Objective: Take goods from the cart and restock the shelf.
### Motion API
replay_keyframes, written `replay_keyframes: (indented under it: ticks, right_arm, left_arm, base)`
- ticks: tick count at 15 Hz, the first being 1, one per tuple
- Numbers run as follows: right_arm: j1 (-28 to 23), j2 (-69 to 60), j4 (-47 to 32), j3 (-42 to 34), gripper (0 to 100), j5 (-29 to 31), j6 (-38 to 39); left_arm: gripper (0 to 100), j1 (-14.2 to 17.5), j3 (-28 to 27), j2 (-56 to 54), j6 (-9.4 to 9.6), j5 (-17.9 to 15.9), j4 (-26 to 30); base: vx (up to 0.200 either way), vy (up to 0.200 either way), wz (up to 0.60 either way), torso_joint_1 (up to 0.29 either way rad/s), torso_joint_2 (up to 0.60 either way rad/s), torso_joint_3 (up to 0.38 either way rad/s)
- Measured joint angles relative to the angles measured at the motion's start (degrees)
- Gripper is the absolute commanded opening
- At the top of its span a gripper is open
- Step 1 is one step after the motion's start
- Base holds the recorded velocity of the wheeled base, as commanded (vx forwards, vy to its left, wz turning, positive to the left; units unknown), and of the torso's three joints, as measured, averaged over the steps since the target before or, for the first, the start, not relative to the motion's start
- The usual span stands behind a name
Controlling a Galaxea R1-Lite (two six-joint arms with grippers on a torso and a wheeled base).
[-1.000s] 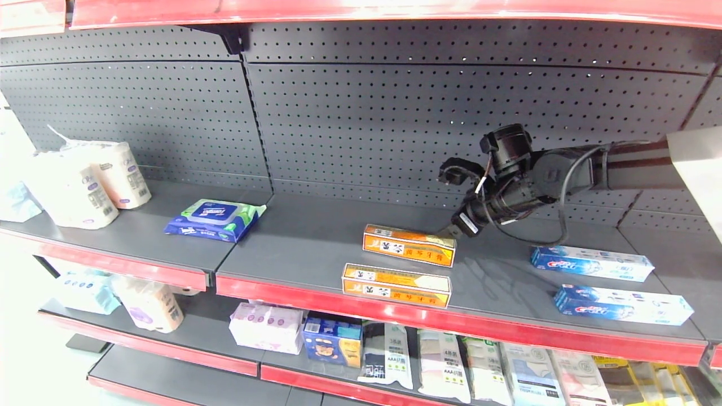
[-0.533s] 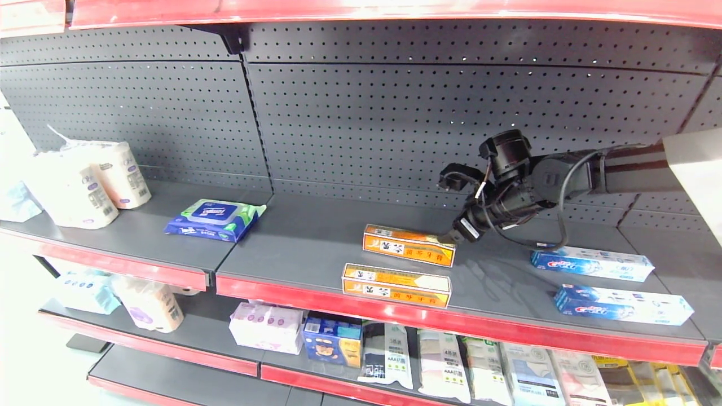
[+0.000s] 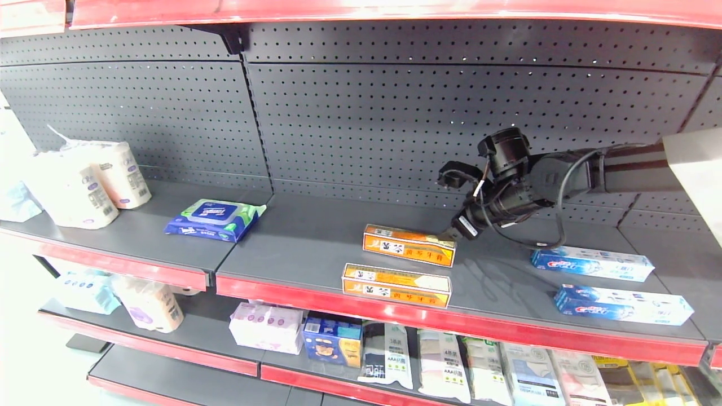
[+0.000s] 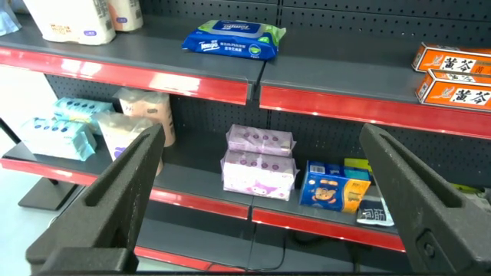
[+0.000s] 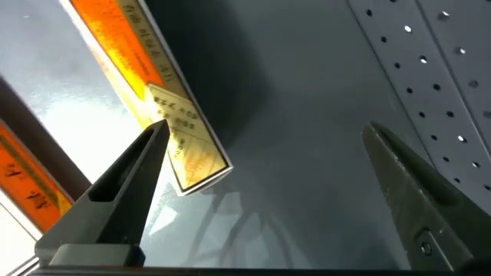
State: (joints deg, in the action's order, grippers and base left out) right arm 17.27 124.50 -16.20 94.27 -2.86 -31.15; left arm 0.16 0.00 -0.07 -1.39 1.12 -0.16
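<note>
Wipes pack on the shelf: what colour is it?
The wipes pack is blue and green; head view best.

The left gripper (image 4: pixel 261 132) hung with its jaws wide apart before the shelves. On the upper shelf (image 4: pixel 153 65) lay a blue wipes pack (image 4: pixel 234 38), between white rolls (image 4: pixel 73 19) and two orange boxes (image 4: pixel 460 77). On the lower shelf (image 4: pixel 196 184) sat two purple packs (image 4: pixel 259 157) one behind the other, a blue box (image 4: pixel 326 184) just beside them, and pale blue packs (image 4: pixel 57 130) near a beige pack (image 4: pixel 146 115).
</note>
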Motion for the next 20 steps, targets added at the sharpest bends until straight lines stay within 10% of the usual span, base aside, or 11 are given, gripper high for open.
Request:
replay_keyframes:
  ticks: [20]
  right_arm:
    - [0.7, 0.9, 1.5, -2.3, 100, 1.0, 0.1]
  left_arm:
    - [100, 0.0, 0.0, 0.0, 0.0, 0.0, 0.0]
  base:
    - [0.0, 0.0, 0.0, 0.0, 0.0, 0.0]
